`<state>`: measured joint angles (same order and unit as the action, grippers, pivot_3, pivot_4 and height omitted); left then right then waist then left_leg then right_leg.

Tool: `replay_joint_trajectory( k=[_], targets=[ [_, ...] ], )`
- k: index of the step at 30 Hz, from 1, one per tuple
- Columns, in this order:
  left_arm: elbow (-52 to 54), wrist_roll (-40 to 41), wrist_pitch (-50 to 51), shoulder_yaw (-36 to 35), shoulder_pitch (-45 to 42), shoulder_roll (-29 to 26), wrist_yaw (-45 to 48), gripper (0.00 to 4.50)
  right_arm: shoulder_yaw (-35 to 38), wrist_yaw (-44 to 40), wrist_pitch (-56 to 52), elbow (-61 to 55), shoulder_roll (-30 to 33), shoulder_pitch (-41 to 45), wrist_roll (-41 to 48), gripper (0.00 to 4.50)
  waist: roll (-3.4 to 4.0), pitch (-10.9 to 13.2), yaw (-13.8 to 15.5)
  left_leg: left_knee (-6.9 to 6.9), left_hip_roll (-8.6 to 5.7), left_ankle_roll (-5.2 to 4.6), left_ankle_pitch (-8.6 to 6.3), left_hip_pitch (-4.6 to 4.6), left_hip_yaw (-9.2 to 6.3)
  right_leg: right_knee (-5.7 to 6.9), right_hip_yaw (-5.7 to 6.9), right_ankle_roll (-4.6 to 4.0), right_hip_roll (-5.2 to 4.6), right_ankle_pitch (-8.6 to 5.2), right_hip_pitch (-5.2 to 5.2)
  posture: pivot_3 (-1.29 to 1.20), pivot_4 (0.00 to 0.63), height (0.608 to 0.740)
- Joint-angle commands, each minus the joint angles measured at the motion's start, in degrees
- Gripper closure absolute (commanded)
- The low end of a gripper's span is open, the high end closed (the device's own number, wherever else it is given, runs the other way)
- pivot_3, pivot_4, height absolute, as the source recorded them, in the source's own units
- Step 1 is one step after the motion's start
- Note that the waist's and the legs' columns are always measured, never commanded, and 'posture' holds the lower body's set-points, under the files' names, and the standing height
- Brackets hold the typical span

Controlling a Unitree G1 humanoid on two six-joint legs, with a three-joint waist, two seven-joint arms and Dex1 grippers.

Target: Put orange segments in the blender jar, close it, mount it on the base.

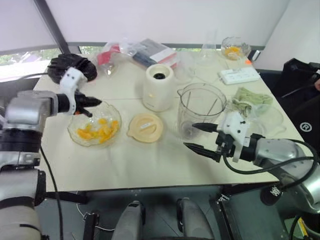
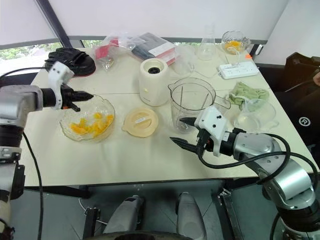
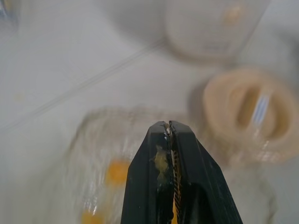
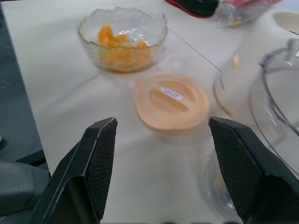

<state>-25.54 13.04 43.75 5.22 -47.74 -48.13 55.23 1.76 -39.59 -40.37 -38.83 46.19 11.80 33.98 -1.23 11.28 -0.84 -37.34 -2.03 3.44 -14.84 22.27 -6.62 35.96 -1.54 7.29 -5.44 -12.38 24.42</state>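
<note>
Orange segments (image 1: 97,130) sit in the bowl (image 1: 75,136) at left; jar (image 1: 200,107) centre looks empty; left gripper (image 1: 95,102) closed, empty; right gripper (image 1: 195,136) spread wide.

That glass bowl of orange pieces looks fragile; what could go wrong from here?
The left gripper hangs shut above the bowl; a clumsy dip could nudge or tip it. Pulp smeared on its fingers hints that orange segments may slip or squash. The right gripper waits open close to the blender jar and might bump it.
</note>
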Motion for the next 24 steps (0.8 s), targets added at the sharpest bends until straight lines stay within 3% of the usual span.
replay_joint_trajectory(
  k=[1, 4, 9, 12, 17, 24],
  targets=[
    [-4.32, -5.24, -5.71, 4.81, -2.37, -1.43, 4.38, 4.42, 0.32, -2.58, 0.24, 0.28, 1.16, 1.90, 0.76, 1.22, 0.00, 0.00, 0.13, 0.00, 0.00, 0.00, 0.00, 0.02, -0.01, -0.05, 0.01, 0.00, 0.00, 0.00, 0.00, 0.00, 0.150, 0.740],
    [-10.78, -12.00, -13.22, 12.74, -3.92, -1.37, 10.93, 4.42, 0.02, -6.74, -1.68, 1.44, 3.53, 4.18, 2.69, 1.22, 0.00, 0.00, 0.09, 0.00, -0.03, 0.00, 0.00, 0.08, 0.01, -0.13, 0.01, 0.01, -0.01, 0.00, 0.01, 0.00, 0.150, 0.740],
    [-18.59, -16.70, -20.00, 16.03, -7.31, 2.00, 13.84, 4.42, -0.80, -10.28, -2.29, 3.13, 5.37, 6.60, 3.10, 1.22, 0.00, 0.00, 0.07, 0.03, -0.01, -0.01, 0.00, 0.10, -0.01, -0.16, 0.03, 0.01, -0.01, 0.00, 0.01, 0.00, 0.150, 0.740],
    [-24.19, -19.02, -23.64, 16.54, -9.91, 4.46, 13.16, 3.54, -0.76, -10.91, -2.74, 3.96, 5.33, 8.02, 3.00, 1.22, -0.01, 0.00, 0.08, -0.01, -0.01, -0.01, 0.00, 0.12, -0.01, -0.17, 0.03, 0.01, -0.01, 0.00, 0.01, 0.00, 0.150, 0.740],
    [-30.22, -22.09, -27.42, 16.05, -12.85, 6.81, 12.15, 0.96, 0.53, -11.20, -3.32, 2.51, 5.84, 6.38, 3.35, 1.22, -0.01, 0.00, 0.02, 0.01, -0.02, -0.01, -0.01, 0.12, -0.01, -0.17, 0.03, 0.05, -0.02, -0.01, 0.02, 0.00, 0.150, 0.740],
    [-33.20, -24.94, -30.53, 15.58, -14.06, 7.38, 11.46, 0.96, 1.22, -9.77, -4.44, 0.68, 5.73, 5.03, 3.97, 1.22, -0.01, 0.00, -0.08, 0.02, -0.01, -0.02, -0.01, 0.12, -0.01, -0.14, 0.03, 0.05, -0.02, -0.01, 0.03, 0.00, 0.150, 0.740]
  ],
)
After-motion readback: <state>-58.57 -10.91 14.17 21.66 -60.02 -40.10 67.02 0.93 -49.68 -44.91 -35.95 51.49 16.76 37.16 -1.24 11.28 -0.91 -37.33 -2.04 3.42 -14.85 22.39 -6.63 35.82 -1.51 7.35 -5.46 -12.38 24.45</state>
